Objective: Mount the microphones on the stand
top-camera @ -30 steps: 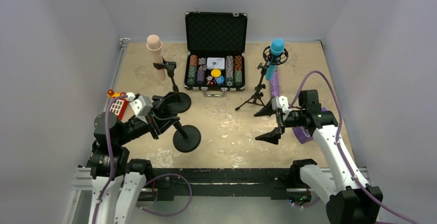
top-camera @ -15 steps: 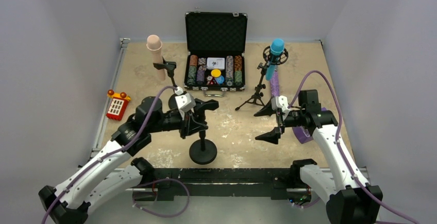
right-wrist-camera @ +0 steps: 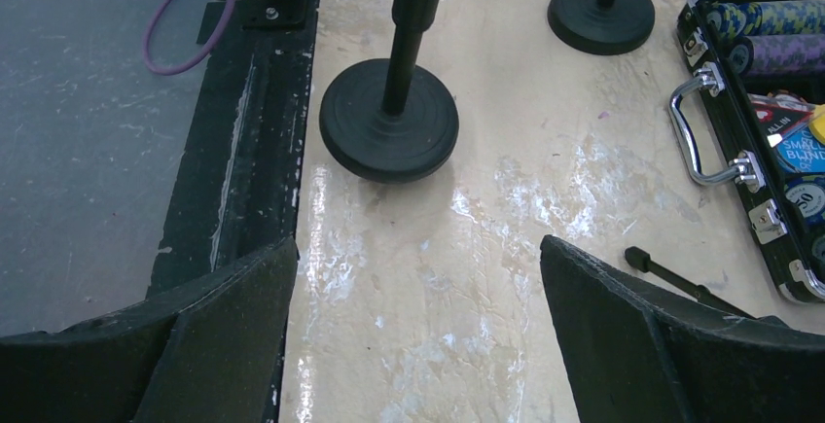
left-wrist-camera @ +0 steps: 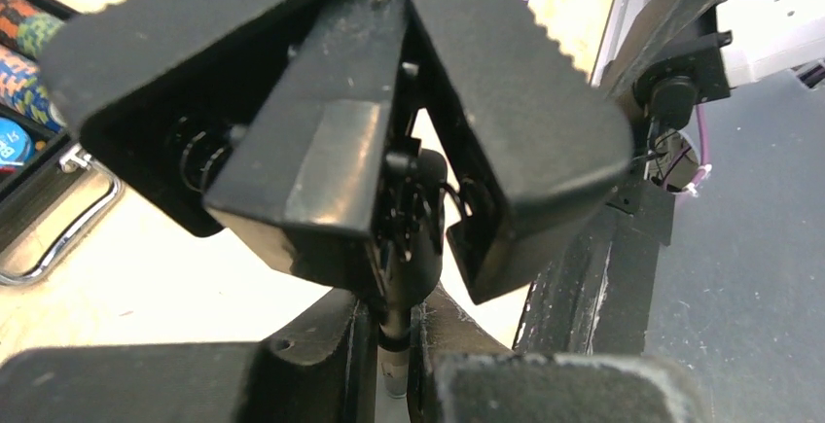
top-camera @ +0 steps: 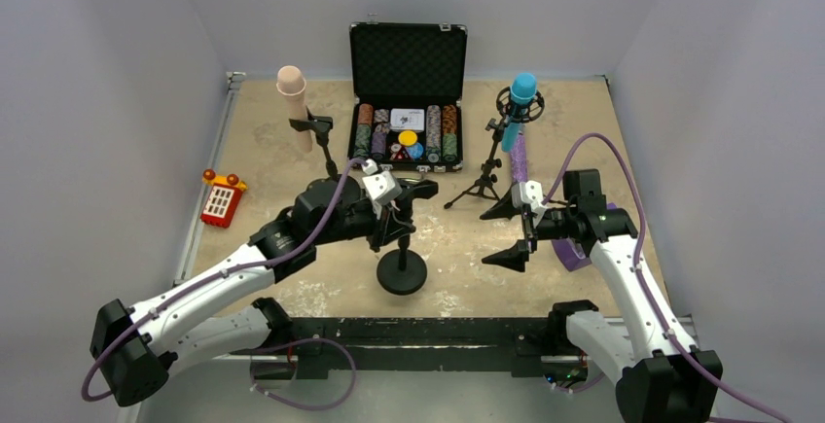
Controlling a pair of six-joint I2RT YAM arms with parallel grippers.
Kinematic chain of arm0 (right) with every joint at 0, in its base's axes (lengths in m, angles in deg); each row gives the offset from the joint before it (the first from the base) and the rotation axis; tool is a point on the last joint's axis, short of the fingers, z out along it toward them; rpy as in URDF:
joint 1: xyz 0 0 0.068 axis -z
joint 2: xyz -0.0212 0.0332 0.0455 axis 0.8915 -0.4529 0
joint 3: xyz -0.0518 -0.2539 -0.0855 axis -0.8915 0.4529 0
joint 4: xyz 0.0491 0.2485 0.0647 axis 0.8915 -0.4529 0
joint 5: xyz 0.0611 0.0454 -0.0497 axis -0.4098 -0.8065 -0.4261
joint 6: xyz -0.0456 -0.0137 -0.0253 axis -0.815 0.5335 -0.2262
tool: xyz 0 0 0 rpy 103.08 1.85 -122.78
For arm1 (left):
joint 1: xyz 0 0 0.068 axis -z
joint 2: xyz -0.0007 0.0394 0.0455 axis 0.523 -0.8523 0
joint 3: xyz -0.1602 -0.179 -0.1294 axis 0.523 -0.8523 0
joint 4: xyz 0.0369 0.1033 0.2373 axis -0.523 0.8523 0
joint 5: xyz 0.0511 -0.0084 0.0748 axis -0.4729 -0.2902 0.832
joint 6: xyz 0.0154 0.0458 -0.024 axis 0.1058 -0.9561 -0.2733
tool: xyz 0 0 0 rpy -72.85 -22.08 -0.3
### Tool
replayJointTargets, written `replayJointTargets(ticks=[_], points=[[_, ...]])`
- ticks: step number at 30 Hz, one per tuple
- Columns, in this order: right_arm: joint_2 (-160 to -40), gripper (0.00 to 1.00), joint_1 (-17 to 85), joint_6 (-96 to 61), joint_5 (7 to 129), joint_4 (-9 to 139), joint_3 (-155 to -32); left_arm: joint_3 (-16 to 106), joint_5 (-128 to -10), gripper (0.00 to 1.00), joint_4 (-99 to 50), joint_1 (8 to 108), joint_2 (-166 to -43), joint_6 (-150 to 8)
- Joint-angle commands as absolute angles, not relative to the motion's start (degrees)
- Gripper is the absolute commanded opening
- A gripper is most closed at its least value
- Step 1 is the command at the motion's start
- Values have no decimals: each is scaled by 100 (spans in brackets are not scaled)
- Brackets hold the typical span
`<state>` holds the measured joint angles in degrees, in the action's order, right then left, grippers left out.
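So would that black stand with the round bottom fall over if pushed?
Probably not easily: the round base looks wide and likely heavy. A push high on the thin pole could tip it. It looks stiff.

Robot lab test cell: plain grey walls [top-camera: 107, 73] box in scuffed beige tabletop [top-camera: 448, 238], alu frame rail [top-camera: 154, 331] + purple cabling [top-camera: 584, 137]

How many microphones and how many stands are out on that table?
Microphones: 3 (pink mic, blue mic, purple mic)
Stands: 3 (back round stand, tripod, front round stand)
Total: 6
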<state>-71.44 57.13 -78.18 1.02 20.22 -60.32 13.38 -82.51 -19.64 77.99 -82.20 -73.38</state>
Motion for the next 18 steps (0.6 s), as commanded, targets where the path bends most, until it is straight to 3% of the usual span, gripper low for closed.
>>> replayJointTargets(ticks=[1,12,18], points=[[-7127,98,5735,-7913,55,2062,-6155,1300,-8040,0,-2748,7944,-8335,-7454],[-7160,98,5735,-7914,64,2053,-6164,1169,-7942,1,-2530,8109,-8494,-7569],[-7153,98,5735,-7921,66,2053,-6155,1059,-7915,14,-2443,8115,-8419,-7506]])
